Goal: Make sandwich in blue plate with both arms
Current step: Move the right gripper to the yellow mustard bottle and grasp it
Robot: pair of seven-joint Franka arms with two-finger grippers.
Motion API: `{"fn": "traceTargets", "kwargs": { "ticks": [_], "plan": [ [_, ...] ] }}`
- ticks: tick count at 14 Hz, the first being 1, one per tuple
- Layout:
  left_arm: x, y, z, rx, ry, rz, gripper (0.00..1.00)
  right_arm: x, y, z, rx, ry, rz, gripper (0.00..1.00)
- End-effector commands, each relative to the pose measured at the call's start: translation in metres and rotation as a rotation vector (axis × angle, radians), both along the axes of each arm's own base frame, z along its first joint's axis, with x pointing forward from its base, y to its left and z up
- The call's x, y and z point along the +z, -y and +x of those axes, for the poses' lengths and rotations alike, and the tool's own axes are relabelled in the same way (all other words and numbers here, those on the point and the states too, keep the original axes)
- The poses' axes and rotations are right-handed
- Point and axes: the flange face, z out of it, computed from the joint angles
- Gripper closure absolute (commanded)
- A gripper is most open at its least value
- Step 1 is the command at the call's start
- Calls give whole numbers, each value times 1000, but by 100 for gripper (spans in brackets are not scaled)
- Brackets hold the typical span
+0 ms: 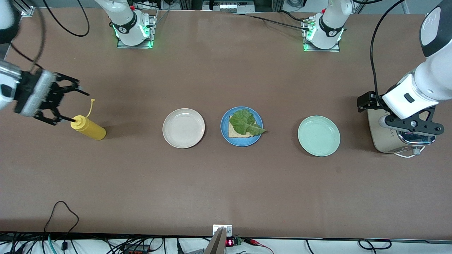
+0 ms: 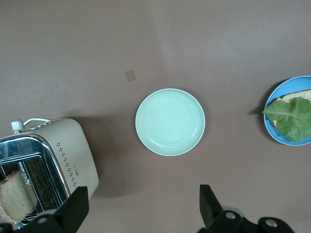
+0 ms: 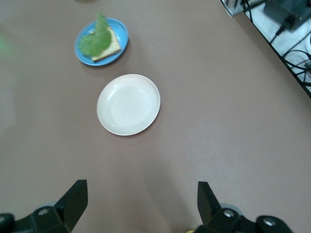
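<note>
The blue plate [image 1: 241,140] sits mid-table and holds one bread slice [image 1: 234,132] with a green lettuce leaf [image 1: 245,121] on top. The same blue plate [image 2: 286,141] and lettuce [image 2: 294,116] show in the left wrist view. A second bread slice [image 2: 14,196] stands in a slot of the toaster [image 1: 383,135]. My left gripper [image 1: 411,128] hangs open and empty over the toaster. Its fingertips [image 2: 77,206] frame bare table beside the toaster [image 2: 73,155]. My right gripper [image 1: 76,106] is open and empty above the yellow bottle's nozzle.
A cream-white plate [image 1: 183,127] lies beside the blue plate toward the right arm's end. A mint-green plate [image 1: 319,135] lies toward the left arm's end. A yellow squeeze bottle [image 1: 88,127] stands upright. Cables run along the table edge nearest the camera.
</note>
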Motion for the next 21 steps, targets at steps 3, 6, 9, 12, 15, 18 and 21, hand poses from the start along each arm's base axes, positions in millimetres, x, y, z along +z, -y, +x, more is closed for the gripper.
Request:
{"fn": "traceTargets", "kwargs": {
  "ticks": [3,6,9,12,15,18,21],
  "plan": [
    [8,2,-5,3,1,15,0,-71,122,-18,89,42,299,0],
    [9,2,-5,1,2,14,0,-137,186,-33,125,98,429,0],
    [9,2,-5,1,1,15,0,-203,230,-43,151,192,530,0],
    [9,2,-5,1,1,15,0,-282,248,-42,177,250,653,0],
    [9,3,-6,2,-5,16,0,-347,252,-26,208,355,764,0],
    [9,3,-6,0,-5,16,0,-382,252,-21,230,397,787,0],
    [8,2,-6,1,-7,16,0,-401,243,-16,213,433,823,0]
  ]
}}
